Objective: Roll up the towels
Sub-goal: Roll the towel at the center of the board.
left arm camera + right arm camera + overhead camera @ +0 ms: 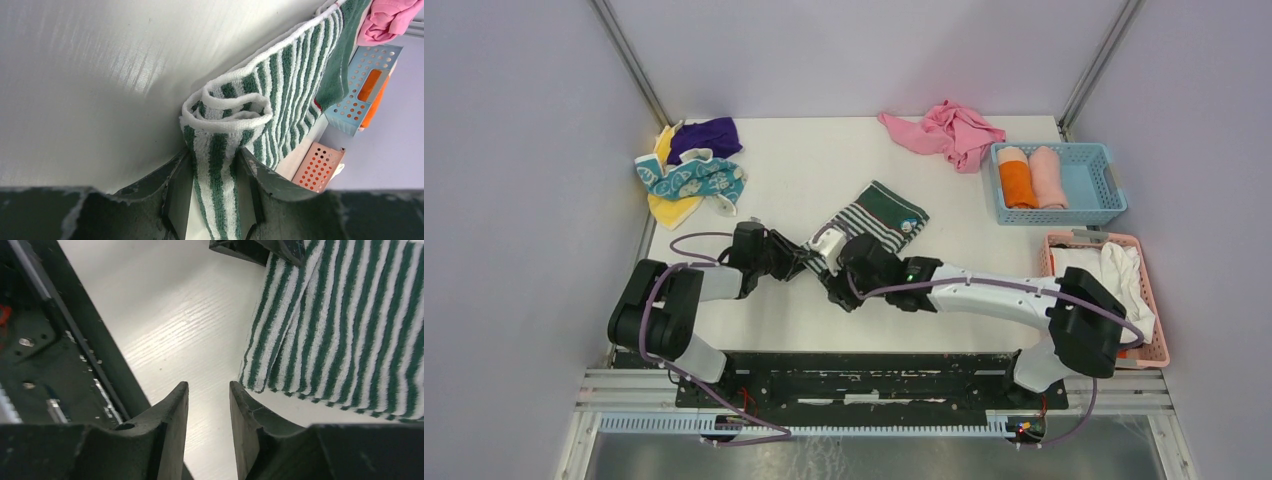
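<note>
On the white surface (804, 150), the striped towel (879, 212) lies near the middle, its near end curled into a loose first turn. The left hand (214, 167) is clenched on that curl, likely so it cannot unroll. The right hand (209, 390), released and empty, hangs just beside the towel's edge.

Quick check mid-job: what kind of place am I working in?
Probably a lab test cell, not a home: plain panel walls on metal posts, a white table, and a blue basket of rolled cloths.
</note>
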Controlling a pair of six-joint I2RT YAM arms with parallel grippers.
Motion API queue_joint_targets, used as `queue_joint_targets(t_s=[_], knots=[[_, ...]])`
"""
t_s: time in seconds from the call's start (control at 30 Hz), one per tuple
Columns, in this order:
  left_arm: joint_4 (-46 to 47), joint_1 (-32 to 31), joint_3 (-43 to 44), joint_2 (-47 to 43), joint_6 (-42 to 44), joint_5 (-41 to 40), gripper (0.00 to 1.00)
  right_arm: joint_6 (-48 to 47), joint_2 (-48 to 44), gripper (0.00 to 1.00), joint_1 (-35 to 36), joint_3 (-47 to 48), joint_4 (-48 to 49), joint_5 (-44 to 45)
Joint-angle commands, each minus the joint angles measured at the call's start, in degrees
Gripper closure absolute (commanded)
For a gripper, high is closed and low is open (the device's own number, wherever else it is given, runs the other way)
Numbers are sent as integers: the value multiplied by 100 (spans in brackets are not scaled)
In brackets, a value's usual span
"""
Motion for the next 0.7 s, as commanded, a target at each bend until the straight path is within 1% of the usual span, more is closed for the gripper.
queue_joint_targets(t_s=[0.0, 0.13, 0.27, 0.4, 0.67], knots=[[-1127, -52, -201, 197, 224, -660, 55, -1182, 403, 58, 675, 283, -196, 2017], [-1127, -73, -197, 188, 223, -645, 55, -1349, 1040, 59, 949, 638, -309, 2518], [-1118, -89, -205, 168, 216, -665, 55, -1394, 1411, 59, 990, 778, -293, 2656], [-1102, -87, -204, 172, 242, -650, 54, -1381, 1790, 58, 999, 1025, -549, 3045], [-1126, -111, -196, 197, 309, -649, 54, -1280, 2519, 52, 980, 1427, -1026, 3150]])
